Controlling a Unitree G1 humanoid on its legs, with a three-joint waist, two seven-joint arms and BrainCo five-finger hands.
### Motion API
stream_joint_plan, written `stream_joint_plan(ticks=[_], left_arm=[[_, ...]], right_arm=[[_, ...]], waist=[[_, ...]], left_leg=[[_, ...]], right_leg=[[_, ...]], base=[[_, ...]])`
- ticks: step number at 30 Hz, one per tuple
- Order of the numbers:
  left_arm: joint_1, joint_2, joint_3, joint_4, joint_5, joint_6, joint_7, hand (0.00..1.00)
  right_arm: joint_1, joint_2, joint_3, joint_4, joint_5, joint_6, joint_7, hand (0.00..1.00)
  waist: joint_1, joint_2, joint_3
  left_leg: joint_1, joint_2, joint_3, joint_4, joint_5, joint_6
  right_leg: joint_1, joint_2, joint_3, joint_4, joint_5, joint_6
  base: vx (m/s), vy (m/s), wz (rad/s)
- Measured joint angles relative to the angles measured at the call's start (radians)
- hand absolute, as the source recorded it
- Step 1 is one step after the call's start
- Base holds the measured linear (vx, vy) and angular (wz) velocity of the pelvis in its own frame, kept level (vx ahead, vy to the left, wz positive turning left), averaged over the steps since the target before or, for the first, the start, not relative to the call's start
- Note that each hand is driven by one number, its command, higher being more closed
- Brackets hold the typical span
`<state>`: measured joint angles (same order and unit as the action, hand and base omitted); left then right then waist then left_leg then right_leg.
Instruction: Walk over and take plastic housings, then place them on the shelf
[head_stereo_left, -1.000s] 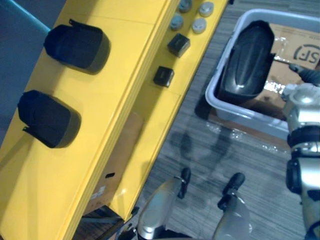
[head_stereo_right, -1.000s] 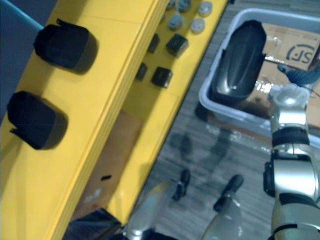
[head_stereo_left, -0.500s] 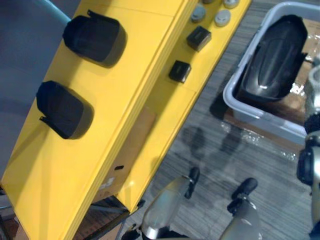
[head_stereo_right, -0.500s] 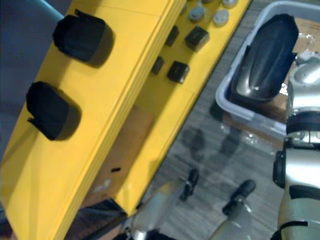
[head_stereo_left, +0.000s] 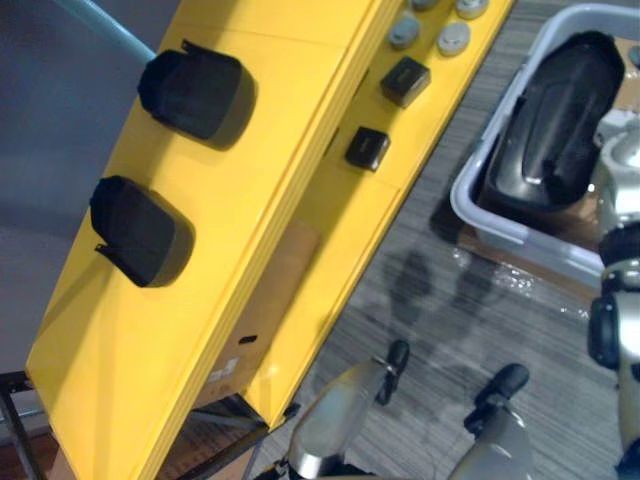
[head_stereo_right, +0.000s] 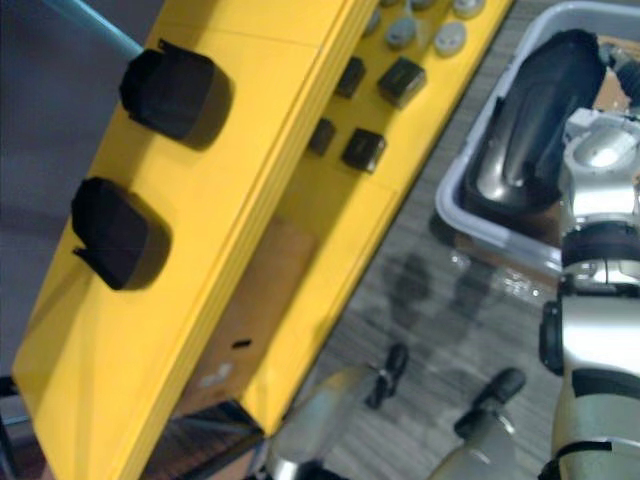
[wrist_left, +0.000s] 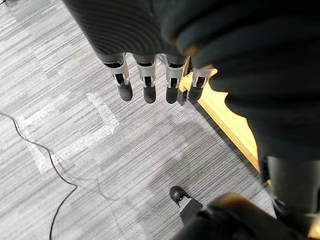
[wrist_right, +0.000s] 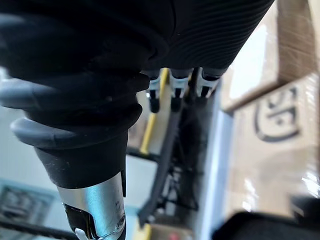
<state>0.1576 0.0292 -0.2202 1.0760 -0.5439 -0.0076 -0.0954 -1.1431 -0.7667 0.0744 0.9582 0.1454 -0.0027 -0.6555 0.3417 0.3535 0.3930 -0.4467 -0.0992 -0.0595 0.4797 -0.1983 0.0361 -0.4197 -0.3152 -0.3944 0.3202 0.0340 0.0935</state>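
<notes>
Two black plastic housings lie on the top of the yellow shelf (head_stereo_left: 280, 150), one further away (head_stereo_left: 195, 90) and one nearer (head_stereo_left: 140, 230). A third, larger black housing (head_stereo_left: 560, 120) rests inside a grey bin (head_stereo_left: 475, 205) on the floor to the right. My right arm (head_stereo_right: 598, 190) reaches up beside that bin. In its wrist view my right hand (wrist_right: 175, 92) has straight fingers that hold nothing, close to the bin. My left hand (wrist_left: 145, 82) hangs over the grey floor beside the shelf's edge, fingers straight and empty.
The lower yellow shelf board carries four small black boxes (head_stereo_left: 405, 80) (head_stereo_left: 367, 148) and grey round caps (head_stereo_left: 453, 38). A cardboard box (head_stereo_left: 262, 300) sits under the top board. More cardboard lies beside the bin (wrist_right: 277, 115). Grey carpet (head_stereo_left: 450, 310) runs between shelf and bin.
The whole picture has shifted right and down, so the camera has moved. The housings on the shelf and in the bin lie as before.
</notes>
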Motion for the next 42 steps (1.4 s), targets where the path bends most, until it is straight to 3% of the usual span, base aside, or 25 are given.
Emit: stream_joint_plan(ticks=[1,4,7,9,10,13,14,15,16,22,23,24,25,27,31,38,42], left_arm=[[0.000,0.000,0.000,0.000,0.000,-0.003,0.000,0.00],[0.000,0.000,-0.001,-0.001,-0.006,-0.008,0.000,0.00],[-0.001,0.000,-0.003,-0.003,-0.007,-0.011,0.000,0.00],[-0.004,0.000,-0.009,-0.003,-0.010,-0.012,0.000,0.00],[-0.015,0.001,-0.020,-0.002,-0.039,-0.013,0.001,0.00],[-0.031,-0.001,-0.030,-0.012,-0.040,-0.032,0.000,0.00],[-0.042,-0.001,-0.038,-0.026,-0.039,-0.039,-0.002,0.00],[-0.054,-0.017,-0.039,-0.035,-0.047,-0.050,0.003,0.00],[-0.067,-0.017,-0.064,-0.035,-0.048,-0.050,0.006,0.00],[-0.068,-0.017,-0.064,-0.035,-0.048,-0.050,0.006,0.00],[-0.083,-0.011,-0.059,-0.057,-0.048,-0.042,0.007,0.00],[-0.083,-0.001,-0.057,-0.089,-0.046,-0.033,0.011,0.00],[-0.073,0.039,-0.051,-0.173,-0.032,-0.032,0.037,0.00],[-0.022,0.109,-0.021,-0.357,-0.077,-0.077,0.055,0.00],[-0.042,0.106,-0.001,-0.548,-0.073,-0.120,0.036,0.00],[0.003,0.094,-0.029,-0.624,0.005,-0.113,0.014,0.00],[0.018,0.094,-0.031,-0.705,0.045,-0.085,0.014,0.00]], right_arm=[[0.005,0.000,0.019,0.017,0.000,0.057,0.027,0.00],[0.009,0.000,0.027,0.041,0.007,0.116,0.021,0.00],[0.029,0.000,0.027,0.042,0.008,0.141,0.019,0.00],[0.038,0.000,0.025,0.052,0.010,0.192,0.005,0.00],[0.040,-0.002,0.025,0.068,0.014,0.261,0.002,0.00],[0.037,-0.009,0.026,0.063,0.005,0.313,0.008,0.00],[0.038,-0.011,0.027,0.059,0.001,0.323,0.012,1.00],[0.038,-0.038,0.045,0.049,-0.001,0.392,0.020,1.00],[0.062,-0.021,0.045,0.060,0.034,0.447,0.094,1.00],[0.060,-0.028,0.067,0.075,0.032,0.458,0.094,1.00],[0.039,-0.045,0.079,0.103,0.032,0.467,0.105,1.00],[0.017,-0.053,0.088,0.112,0.022,0.489,0.125,1.00],[-0.016,-0.084,0.099,0.119,-0.027,0.553,0.159,1.00],[0.015,-0.133,0.141,0.154,-0.258,0.443,0.173,1.00],[0.015,-0.153,0.128,0.143,-0.378,0.369,0.173,1.00],[0.016,-0.099,0.106,0.089,-0.394,0.348,0.172,1.00],[0.020,-0.086,0.082,0.004,-0.416,0.321,0.171,1.00]], waist=[[0.004,0.000,0.000],[0.012,0.000,0.000],[0.016,0.000,0.000],[0.020,0.000,0.000],[0.026,0.001,-0.001],[0.030,0.001,-0.001],[0.030,0.001,-0.001],[0.030,0.001,-0.001],[0.036,0.003,-0.003],[0.042,0.004,-0.003],[0.031,-0.001,0.000],[0.023,-0.005,0.003],[0.016,-0.014,0.010],[-0.023,-0.042,0.032],[-0.072,-0.085,0.064],[-0.101,-0.166,0.120],[-0.118,-0.197,0.140]], left_leg=[[-0.002,-0.004,-0.010,0.000,0.000,0.000],[-0.008,-0.006,-0.012,0.002,0.000,0.000],[-0.010,-0.006,-0.012,0.006,-0.001,0.000],[-0.013,-0.006,-0.013,0.011,-0.002,0.000],[-0.025,-0.003,-0.016,0.025,-0.008,-0.001],[-0.036,0.000,-0.021,0.045,-0.018,-0.001],[-0.044,0.001,-0.024,0.053,-0.021,-0.001],[-0.044,0.002,-0.033,0.051,-0.021,-0.001],[-0.026,0.014,-0.016,0.036,-0.021,-0.003],[-0.027,0.014,-0.016,0.036,-0.021,-0.003],[-0.027,0.014,-0.017,0.037,-0.021,-0.004],[-0.027,0.013,-0.018,0.037,-0.022,-0.005],[-0.025,0.014,-0.026,0.039,-0.023,-0.006],[-0.006,0.019,-0.049,0.054,-0.022,-0.007],[0.064,0.027,-0.037,0.055,-0.027,-0.012],[0.161,0.096,-0.007,0.012,-0.042,-0.029],[0.205,0.120,-0.003,-0.037,-0.026,-0.054]], right_leg=[[0.001,-0.005,-0.011,0.007,-0.010,-0.003],[0.000,-0.007,-0.016,0.006,-0.011,-0.003],[0.000,-0.007,-0.017,0.005,-0.011,-0.003],[0.000,-0.006,-0.018,0.005,-0.011,-0.003],[-0.001,-0.003,-0.022,0.002,-0.011,-0.003],[0.000,0.001,-0.029,0.002,-0.011,-0.003],[0.000,0.002,-0.033,0.003,-0.010,-0.003],[0.004,0.004,-0.043,0.002,-0.010,-0.003],[0.004,0.014,-0.023,-0.002,-0.012,-0.005],[0.003,0.014,-0.024,-0.002,-0.012,-0.005],[0.003,0.014,-0.026,-0.001,-0.012,-0.006],[0.003,0.016,-0.030,0.004,-0.013,-0.006],[0.012,0.018,-0.040,0.004,-0.015,-0.009],[0.060,0.023,-0.070,-0.004,-0.013,-0.005],[0.135,0.036,-0.070,-0.023,-0.013,-0.006],[0.208,0.102,-0.048,-0.075,-0.006,-0.028],[0.245,0.134,-0.048,-0.121,0.008,-0.045]], base=[[0.00,0.033,0.14],[-0.01,0.034,0.07],[0.00,0.012,0.01],[-0.02,0.028,0.01],[-0.04,0.066,0.06],[-0.03,0.049,0.04],[-0.01,0.076,0.09],[-0.01,0.225,-0.13],[0.00,0.213,-0.14],[0.00,0.031,-0.03],[0.00,0.000,0.06],[0.00,0.000,0.11],[0.00,0.001,0.23],[0.02,0.010,0.28],[0.00,0.011,-0.04],[-0.02,-0.026,-0.22],[-0.01,-0.083,-0.09]])
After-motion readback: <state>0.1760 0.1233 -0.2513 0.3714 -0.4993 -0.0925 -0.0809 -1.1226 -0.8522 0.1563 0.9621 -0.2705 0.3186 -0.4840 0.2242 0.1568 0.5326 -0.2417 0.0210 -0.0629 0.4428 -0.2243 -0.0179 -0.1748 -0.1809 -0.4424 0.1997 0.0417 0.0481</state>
